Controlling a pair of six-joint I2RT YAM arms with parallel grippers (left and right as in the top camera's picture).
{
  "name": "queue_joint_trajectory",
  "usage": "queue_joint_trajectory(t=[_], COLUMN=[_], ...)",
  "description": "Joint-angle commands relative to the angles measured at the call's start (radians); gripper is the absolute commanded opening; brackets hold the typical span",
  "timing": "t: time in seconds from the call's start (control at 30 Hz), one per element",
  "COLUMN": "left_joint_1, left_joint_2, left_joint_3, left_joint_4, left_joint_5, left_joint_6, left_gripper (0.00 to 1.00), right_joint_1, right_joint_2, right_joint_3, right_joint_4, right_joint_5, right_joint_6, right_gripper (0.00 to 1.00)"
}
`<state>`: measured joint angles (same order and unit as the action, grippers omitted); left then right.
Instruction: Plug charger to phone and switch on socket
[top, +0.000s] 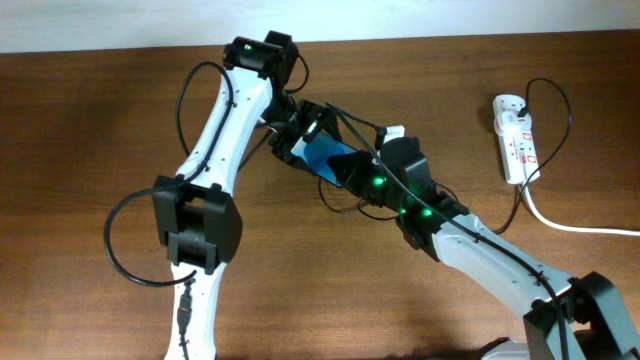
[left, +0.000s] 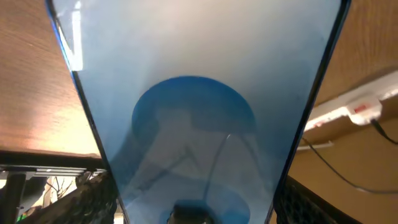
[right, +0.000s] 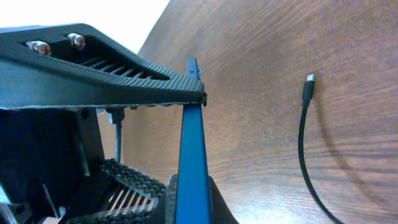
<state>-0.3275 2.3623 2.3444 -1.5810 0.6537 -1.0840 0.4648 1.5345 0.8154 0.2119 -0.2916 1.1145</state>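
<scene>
The phone (top: 325, 158), its blue screen lit, is held off the table between both grippers. In the left wrist view its screen (left: 199, 93) fills the frame between my fingers. My left gripper (top: 295, 135) is open around its far end. My right gripper (top: 358, 172) is shut on its near end, and the right wrist view shows the phone edge-on (right: 189, 149). The charger's thin black cable lies on the table with its plug tip (right: 309, 84) free, apart from the phone. The white socket (top: 515, 138) lies at the far right, and the left wrist view shows it too (left: 360, 106).
The socket's thick white cord (top: 575, 227) runs off the right edge. A thin black cable (top: 562, 100) (top: 335, 205) loops round the socket and more of it lies under the right gripper. The brown wooden table (top: 90, 150) ends at a white wall behind.
</scene>
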Motion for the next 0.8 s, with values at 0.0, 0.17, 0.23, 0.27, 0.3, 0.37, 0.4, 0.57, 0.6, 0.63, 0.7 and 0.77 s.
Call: queue_joint_trajectory(t=[0.0, 0.17, 0.23, 0.27, 0.3, 0.37, 0.4, 0.57, 0.6, 0.63, 0.7, 0.77], left_joint_1=[0.021, 0.025, 0.025, 0.025, 0.025, 0.025, 0.025, 0.025, 0.025, 0.026, 0.028, 0.030], left_joint_2=[-0.021, -0.021, -0.021, -0.021, -0.021, -0.021, -0.021, -0.021, -0.021, -0.021, -0.021, -0.021], left_joint_3=[0.005, 0.005, 0.005, 0.005, 0.005, 0.005, 0.005, 0.005, 0.005, 0.005, 0.005, 0.005], left_joint_4=[0.033, 0.064, 0.065, 0.070, 0.070, 0.070, 0.070, 0.127, 0.163, 0.200, 0.251, 0.314], left_joint_5=[0.106, 0.171, 0.170, 0.168, 0.152, 0.099, 0.083, 0.088, 0.113, 0.147, 0.154, 0.155], left_joint_6=[0.164, 0.333, 0.366, 0.383, 0.382, 0.382, 0.382, 0.425, 0.488, 0.548, 0.613, 0.652], left_gripper=[0.76, 0.78, 0.79, 0.82, 0.82, 0.82, 0.82, 0.92, 0.92, 0.93, 0.92, 0.85], right_joint_1=[-0.021, -0.023, -0.022, -0.022, -0.022, -0.022, -0.022, -0.105, -0.160, -0.203, -0.273, -0.349], right_joint_2=[0.007, 0.007, 0.007, 0.007, 0.007, 0.007, 0.007, 0.001, -0.014, -0.030, -0.071, -0.152], right_joint_3=[0.008, 0.008, 0.008, 0.008, 0.008, 0.008, 0.008, 0.008, 0.008, 0.008, 0.008, 0.008], right_joint_4=[-0.014, -0.014, -0.014, -0.014, -0.014, -0.014, -0.013, -0.014, -0.014, -0.016, -0.018, -0.043], right_joint_5=[-0.035, -0.037, -0.037, -0.037, -0.037, -0.037, -0.037, -0.055, -0.087, -0.108, -0.129, -0.132], right_joint_6=[0.020, 0.020, 0.020, 0.020, 0.020, 0.019, 0.020, -0.014, -0.035, -0.042, -0.061, -0.063], right_gripper=[0.04, 0.04, 0.04, 0.04, 0.04, 0.04, 0.04, 0.04, 0.04, 0.04, 0.04, 0.04])
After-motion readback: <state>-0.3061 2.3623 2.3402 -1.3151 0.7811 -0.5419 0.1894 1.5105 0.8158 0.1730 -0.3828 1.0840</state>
